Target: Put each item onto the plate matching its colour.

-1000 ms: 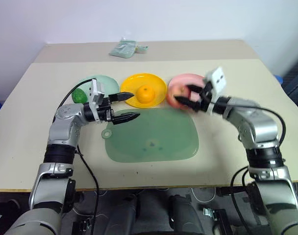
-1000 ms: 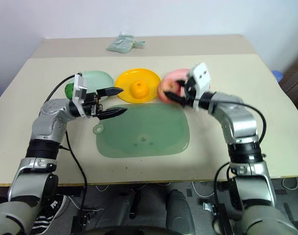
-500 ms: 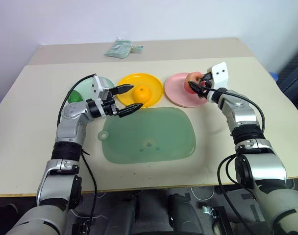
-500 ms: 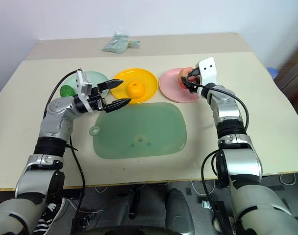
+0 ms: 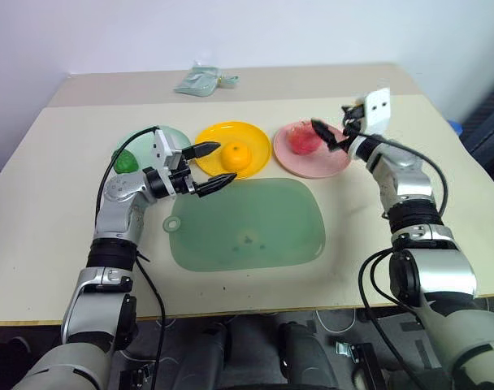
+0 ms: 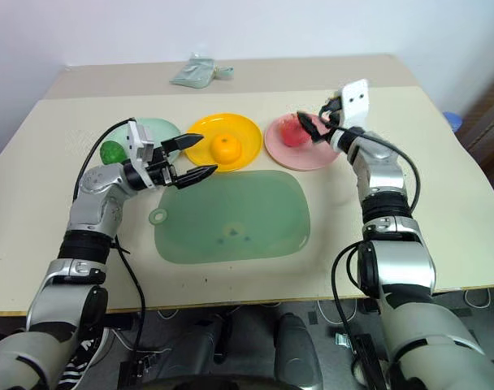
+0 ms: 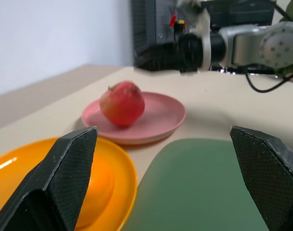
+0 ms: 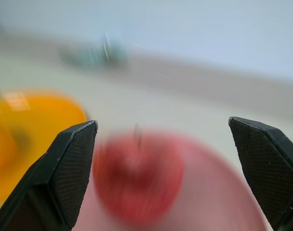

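The red apple [image 5: 304,140] rests on the pink plate [image 5: 324,162]. Just right of it my right gripper [image 5: 330,133] stands open, its fingers apart from the fruit. The orange [image 5: 238,156] lies on the yellow plate [image 5: 255,136]. A dark green bumpy fruit [image 5: 126,160] sits on the pale mint plate [image 5: 146,136], partly behind my left arm. My left gripper [image 5: 212,166] is open and empty, hovering at the yellow plate's near-left edge above the mat. The left wrist view looks over the orange [image 7: 99,192] to the apple [image 7: 122,103] on its plate.
A large flat green mat [image 5: 247,223] with a handle hole lies in front of the plates. A crumpled pale green packet [image 5: 200,80] sits at the table's far edge. Bare tabletop spreads on both sides.
The right gripper has let go of the apple, which now sits on the pink plate, and has pulled back to the right with its fingers spread. The left gripper stayed put.
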